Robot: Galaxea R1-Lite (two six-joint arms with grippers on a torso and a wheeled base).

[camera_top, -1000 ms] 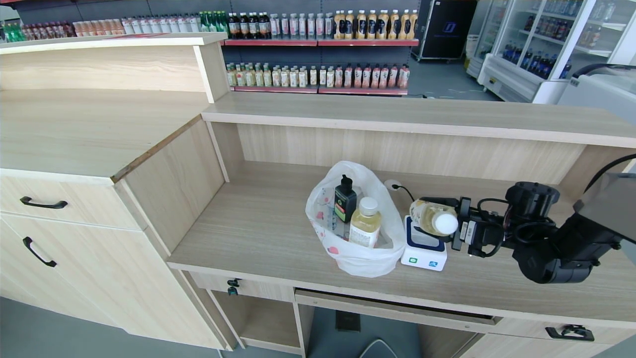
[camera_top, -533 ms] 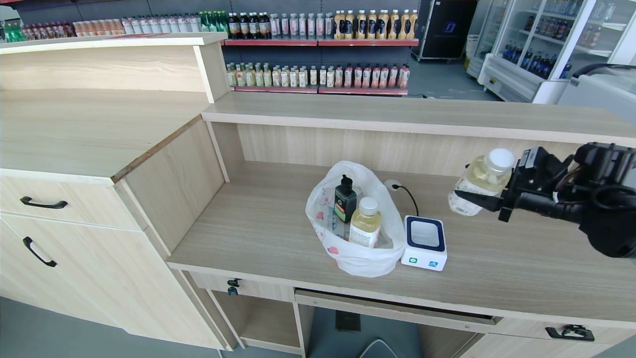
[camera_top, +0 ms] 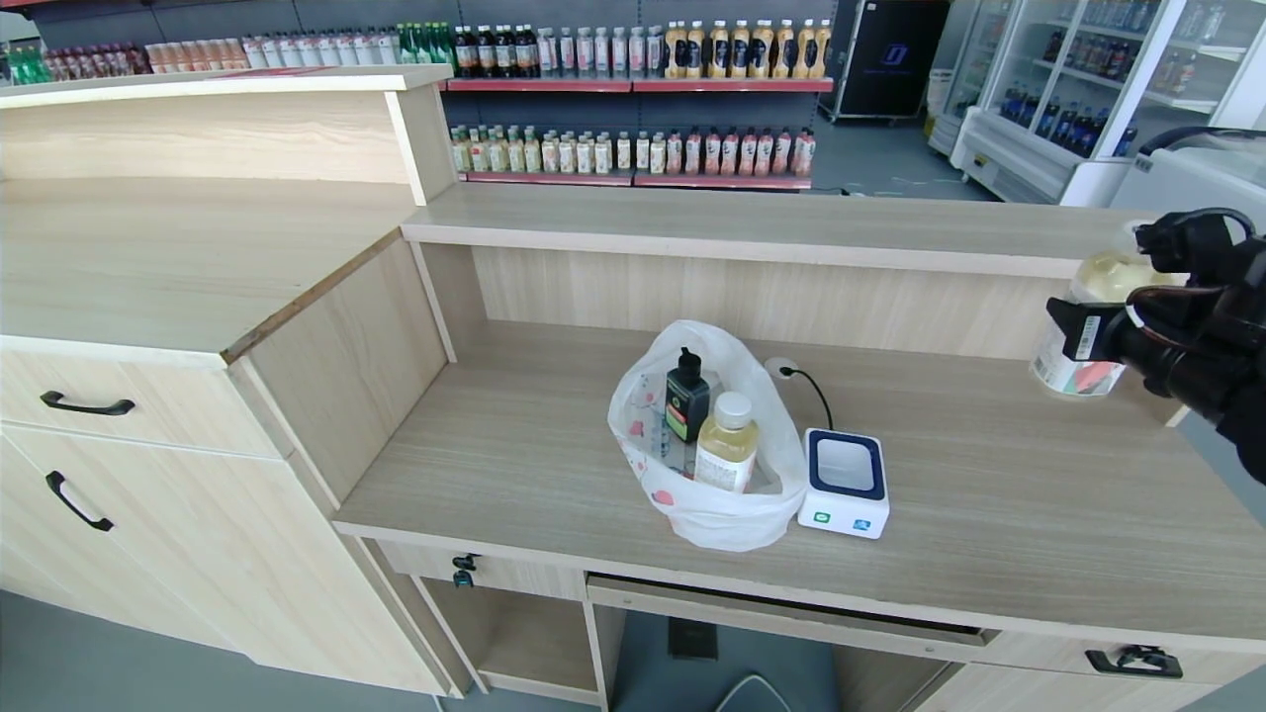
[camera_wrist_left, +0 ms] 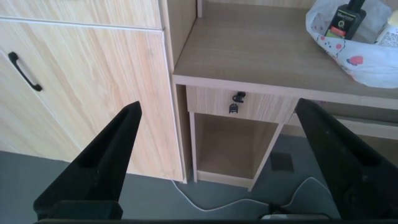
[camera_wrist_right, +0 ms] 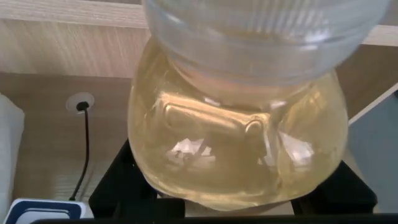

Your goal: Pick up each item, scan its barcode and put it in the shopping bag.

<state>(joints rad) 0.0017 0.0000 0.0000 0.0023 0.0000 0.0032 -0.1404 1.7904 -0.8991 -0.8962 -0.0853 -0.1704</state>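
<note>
Right tool (camera_top: 1098, 331) is closed across the body of the juice bottle (camera_top: 1073, 376). The bottle is roughly upright, with its cap end nearest the wrist. The grip sits across the label band, but I'd guess it was taken there to keep the barcode side uncovered. In the right wrist view the fingers show dark on either side under the bottle (camera_wrist_right: 236, 143), which looks firmly seated. From the head view it looks lifted clear of the bench (camera_top: 989, 514), but I can't confirm the gap.

From that tool, the scanner (camera_top: 846, 480) is well off toward the robot's left and lower, with its window facing up. To scan, you'd have to bring the bottle down over it, label side down.

The shopping bag (camera_top: 707, 494) is just past the scanner, touching or nearly touching it. That pairing makes sense: scan, then a short hop into the bag. The bag mouth is open, with a dark pump bottle (camera_top: 686, 396) and a pale bottle (camera_top: 727, 450) standing inside. I judge there's room on the side nearest the scanner, but it's tight.

The scanner cable (camera_top: 811, 391) runs back to a grommet. Keep the approach high enough to miss it.

Left tool (camera_wrist_left: 214, 162) is spread wide and holds nothing. It's parked low off the bench front, well away from the bag (camera_wrist_left: 367, 62) and out of the right arm's path.
</note>
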